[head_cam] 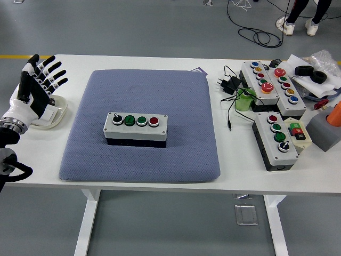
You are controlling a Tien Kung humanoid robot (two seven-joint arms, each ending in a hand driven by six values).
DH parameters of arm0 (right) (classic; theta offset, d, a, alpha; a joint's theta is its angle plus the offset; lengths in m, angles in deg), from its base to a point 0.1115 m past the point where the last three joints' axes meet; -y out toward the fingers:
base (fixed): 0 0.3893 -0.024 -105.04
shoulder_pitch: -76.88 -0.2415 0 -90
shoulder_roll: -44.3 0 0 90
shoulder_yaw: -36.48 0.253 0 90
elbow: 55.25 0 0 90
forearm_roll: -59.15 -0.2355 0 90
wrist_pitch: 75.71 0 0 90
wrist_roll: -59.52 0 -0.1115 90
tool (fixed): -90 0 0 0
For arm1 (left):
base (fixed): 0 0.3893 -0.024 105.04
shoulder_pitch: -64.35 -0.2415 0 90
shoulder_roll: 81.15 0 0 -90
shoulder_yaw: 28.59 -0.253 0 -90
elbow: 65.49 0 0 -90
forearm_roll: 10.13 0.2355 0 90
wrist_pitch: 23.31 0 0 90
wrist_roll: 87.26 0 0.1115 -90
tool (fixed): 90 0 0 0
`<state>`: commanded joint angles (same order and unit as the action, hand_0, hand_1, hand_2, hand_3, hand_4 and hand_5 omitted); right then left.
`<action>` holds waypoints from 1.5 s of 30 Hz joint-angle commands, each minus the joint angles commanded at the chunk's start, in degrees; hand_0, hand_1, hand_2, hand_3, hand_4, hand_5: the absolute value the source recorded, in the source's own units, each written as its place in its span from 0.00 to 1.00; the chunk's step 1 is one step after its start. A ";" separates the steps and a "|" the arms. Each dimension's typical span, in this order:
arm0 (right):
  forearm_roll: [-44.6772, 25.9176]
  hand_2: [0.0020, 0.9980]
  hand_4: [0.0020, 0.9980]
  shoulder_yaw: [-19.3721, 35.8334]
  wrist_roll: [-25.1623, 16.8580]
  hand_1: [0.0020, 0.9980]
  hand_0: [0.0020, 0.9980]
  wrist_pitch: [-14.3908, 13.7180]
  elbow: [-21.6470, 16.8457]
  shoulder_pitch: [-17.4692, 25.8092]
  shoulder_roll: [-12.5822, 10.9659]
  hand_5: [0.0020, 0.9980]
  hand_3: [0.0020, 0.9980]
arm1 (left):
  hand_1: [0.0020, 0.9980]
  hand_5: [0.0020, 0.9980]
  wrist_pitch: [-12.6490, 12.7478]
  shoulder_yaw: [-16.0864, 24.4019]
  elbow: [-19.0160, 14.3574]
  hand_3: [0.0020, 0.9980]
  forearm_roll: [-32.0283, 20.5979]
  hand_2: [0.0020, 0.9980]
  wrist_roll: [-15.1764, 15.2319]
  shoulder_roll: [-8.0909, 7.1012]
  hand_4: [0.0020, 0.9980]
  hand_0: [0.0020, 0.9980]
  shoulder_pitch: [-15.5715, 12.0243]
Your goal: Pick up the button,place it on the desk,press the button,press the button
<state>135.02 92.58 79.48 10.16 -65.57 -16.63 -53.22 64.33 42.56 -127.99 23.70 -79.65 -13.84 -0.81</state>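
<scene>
At the pad's [139, 122] centre sat the button box [136, 128], ready for pressing, while the left hand [37, 85], fingers spread and empty, hovered well left of it.

No writing, brand, number or sign can be read anywhere in the head view. The gray button box [136, 128] on the blue mat [141, 125] carries no legible label beside its selector knob or its green and red buttons. The button boxes at the right of the desk [224, 170] show only coloured caps and a black knob. A small green and red panel [298, 132] on the cream box beside the nearest of them [278, 140] is too small to make out any marking.
</scene>
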 joint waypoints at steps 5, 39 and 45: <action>-0.01 0.61 0.31 -0.01 -0.05 0.46 0.64 0.01 0.00 -0.24 0.00 0.23 0.56 | 0.84 1.00 -0.42 0.12 0.01 0.91 0.52 0.89 -0.12 -0.18 0.64 0.80 0.28; 2.53 0.61 0.30 1.42 0.34 0.46 0.64 0.34 0.00 -0.67 0.06 0.23 0.57 | 0.91 1.00 -0.43 0.89 0.26 0.91 4.64 0.94 -0.11 -1.22 0.67 0.90 0.52; 2.91 0.61 0.30 1.42 0.45 0.46 0.64 0.49 0.00 -0.52 0.02 0.23 0.57 | 0.94 1.00 -0.53 0.77 0.36 0.93 5.28 0.97 -0.08 -1.37 0.67 0.94 0.60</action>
<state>137.94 93.99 79.93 10.65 -65.57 -17.15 -53.20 63.79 43.34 -127.63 28.98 -79.73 -15.21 -0.21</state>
